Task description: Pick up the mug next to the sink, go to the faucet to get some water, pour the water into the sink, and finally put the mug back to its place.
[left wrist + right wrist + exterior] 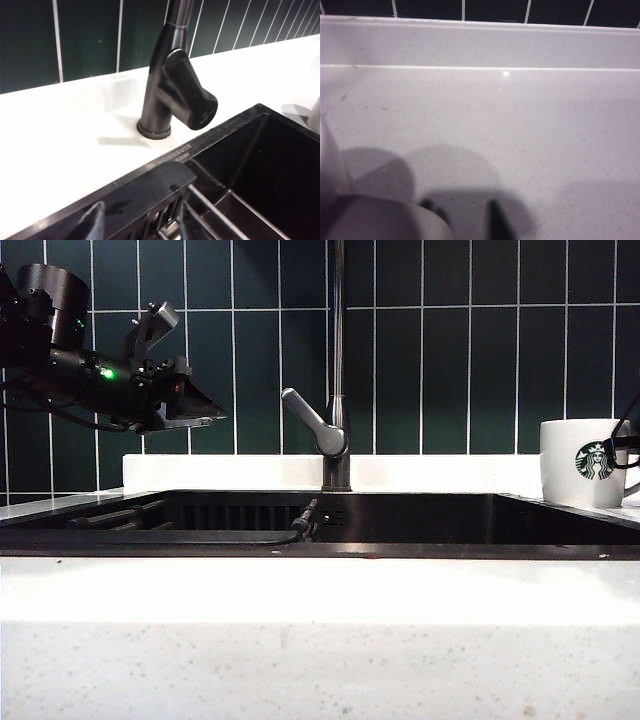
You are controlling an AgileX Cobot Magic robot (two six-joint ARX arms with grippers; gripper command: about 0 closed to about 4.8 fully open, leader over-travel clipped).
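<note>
- One mug (586, 462), white with green logo, upright on the counter (300, 590) right of one sink (450, 522).
- One faucet (337, 370), lever (312, 420) angled left.
- Left gripper (195, 405) of two: jaws apart, empty, above sink's left end.
- Right gripper (462, 215) beside mug rim; jaws partly open; closing or not, cannot tell.

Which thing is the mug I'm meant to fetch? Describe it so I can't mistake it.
Start at the black sink below the dark tiles, then follow its rim to the white counter on the right. The mug stands there upright: the only white cup, with a round green siren logo.
</note>
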